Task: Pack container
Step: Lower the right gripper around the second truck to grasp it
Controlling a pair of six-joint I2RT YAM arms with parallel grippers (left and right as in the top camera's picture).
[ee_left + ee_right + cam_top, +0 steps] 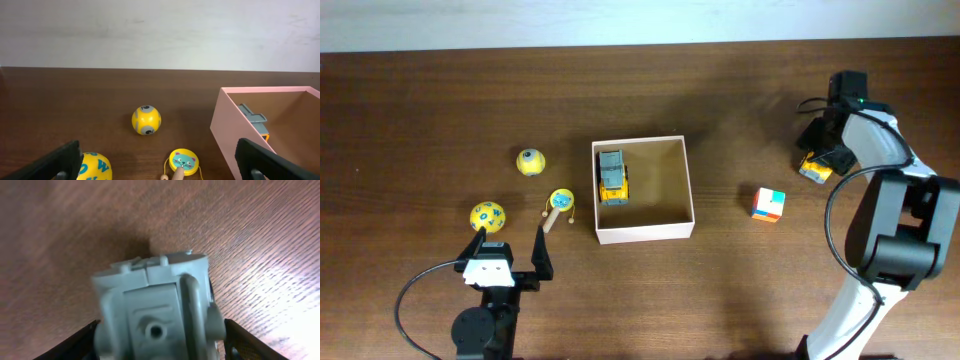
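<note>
The left claw hangs fully spread and empty over the near surface, with a yellow ball and a rattle just beyond. The container sits mid-surface, a toy truck against its left wall. It is probably light, thin card and best pinched at a wall rim. Open room lies to its right. Farther off, the right claw straddles a toy vehicle; whether it pinches cannot be told.

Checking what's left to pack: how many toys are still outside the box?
5: a yellow ball, a lettered yellow ball and a cat rattle left of the container; a colored cube right of it; an orange toy between the right tool's fingers. More may be hidden.
</note>
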